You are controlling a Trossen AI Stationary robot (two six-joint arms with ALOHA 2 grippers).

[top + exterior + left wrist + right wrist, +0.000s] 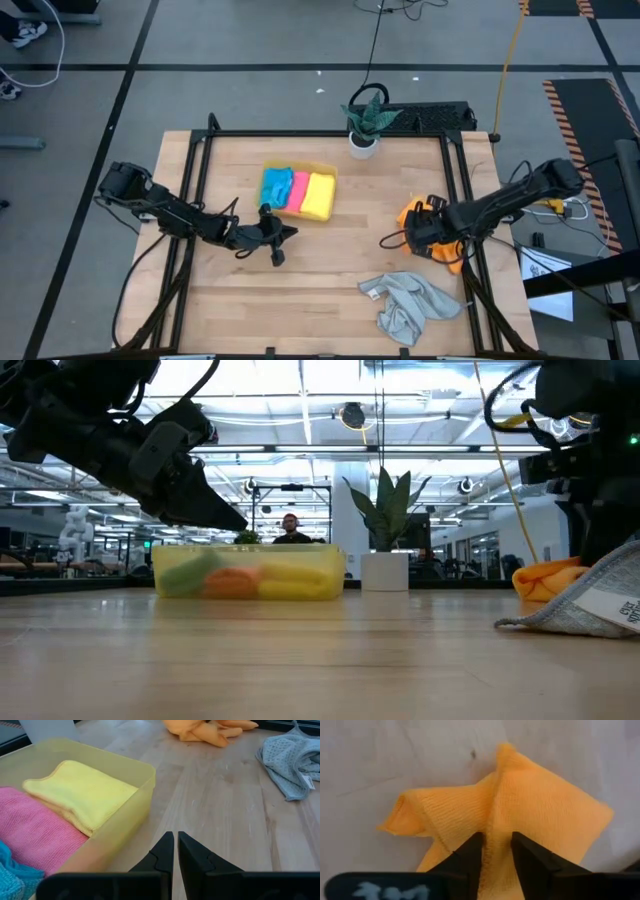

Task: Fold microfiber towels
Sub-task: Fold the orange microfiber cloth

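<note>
The right gripper (494, 851) pinches a raised ridge of the orange towel (520, 815) near the tabletop's right edge, apparently to lift it for spreading. The left gripper (176, 851), fingers shut and empty, waits beside the yellow tray (325, 170) of folded towels. The grey towel (410, 300) lies crumpled near the front edge.

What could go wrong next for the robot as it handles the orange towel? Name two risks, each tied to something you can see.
1. The right gripper pinches only a raised ridge of the orange towel, so the cloth may slip free or lift bunched.
2. The towel lies crumpled by the table's right edge, near the grey towel; dragging it could snag that cloth or pull it overboard.
</note>
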